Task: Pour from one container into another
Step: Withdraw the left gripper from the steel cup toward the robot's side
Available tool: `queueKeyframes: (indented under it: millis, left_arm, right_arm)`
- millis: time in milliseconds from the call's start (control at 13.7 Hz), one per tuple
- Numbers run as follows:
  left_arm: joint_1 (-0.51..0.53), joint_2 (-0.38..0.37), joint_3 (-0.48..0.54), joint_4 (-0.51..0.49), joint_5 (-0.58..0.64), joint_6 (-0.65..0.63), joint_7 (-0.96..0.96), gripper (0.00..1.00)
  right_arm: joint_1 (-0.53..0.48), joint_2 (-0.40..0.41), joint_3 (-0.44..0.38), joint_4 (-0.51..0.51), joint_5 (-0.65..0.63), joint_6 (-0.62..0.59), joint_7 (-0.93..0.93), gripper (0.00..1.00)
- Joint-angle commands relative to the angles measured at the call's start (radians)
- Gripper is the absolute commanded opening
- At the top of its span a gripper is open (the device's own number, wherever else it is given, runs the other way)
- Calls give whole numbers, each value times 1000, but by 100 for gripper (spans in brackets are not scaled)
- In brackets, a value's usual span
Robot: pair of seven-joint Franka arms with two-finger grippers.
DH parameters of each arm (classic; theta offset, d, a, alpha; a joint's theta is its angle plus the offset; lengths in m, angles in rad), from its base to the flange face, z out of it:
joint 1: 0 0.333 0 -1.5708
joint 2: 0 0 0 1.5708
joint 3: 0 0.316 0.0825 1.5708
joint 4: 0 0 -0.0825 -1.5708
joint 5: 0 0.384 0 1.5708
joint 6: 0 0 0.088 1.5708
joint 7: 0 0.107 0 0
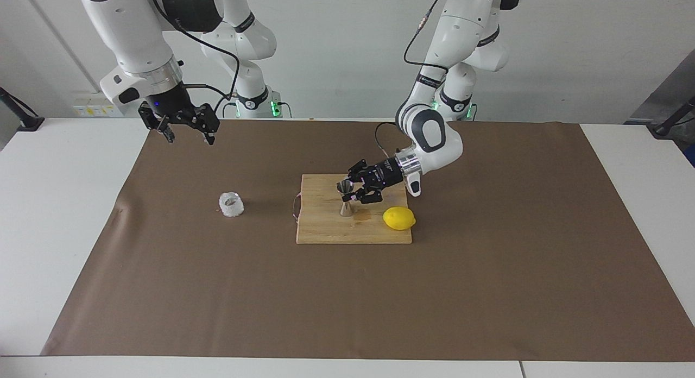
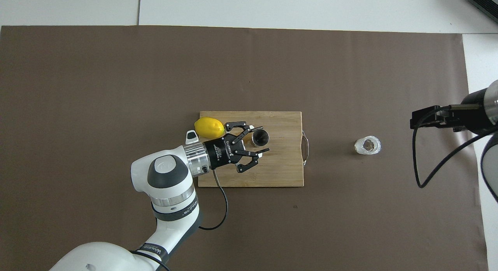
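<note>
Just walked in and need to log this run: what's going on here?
The left gripper is at the jigger, which stands upright on the cutting board beside a lemon. Its fingers are parted around the jigger, not clamped on it. The glass cup sits alone on the brown mat toward the right arm's end of the table. The right gripper waits open in the air, touching nothing.

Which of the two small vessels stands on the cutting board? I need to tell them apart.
The metal jigger, upright at the left gripper, whose fingers now stand apart. The glass cup sits on the brown mat.
</note>
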Motion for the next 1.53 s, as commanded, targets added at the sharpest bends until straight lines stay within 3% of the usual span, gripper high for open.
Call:
queueKeyframes:
  millis: [0, 511, 730, 1022, 1460]
  left_arm:
    - [-13, 7, 5, 11, -26, 23, 34, 100]
    - [7, 4, 6, 34, -10, 7, 20, 100]
    - [67, -31, 8, 40, 86, -53, -44, 100]
    - [171, -90, 11, 54, 342, -150, -190, 100]
    - [300, -116, 21, 145, 900, -314, -244, 100]
  right_arm:
    - [-9, -28, -4, -28, 30, -4, -33, 100]
    - [-7, -28, -7, -27, 30, -1, -24, 100]
    - [-9, -28, -7, -27, 30, 3, -28, 100]
    - [2, -28, -7, -25, 30, 8, -30, 100]
    - [2, -28, -5, -25, 30, -1, -33, 100]
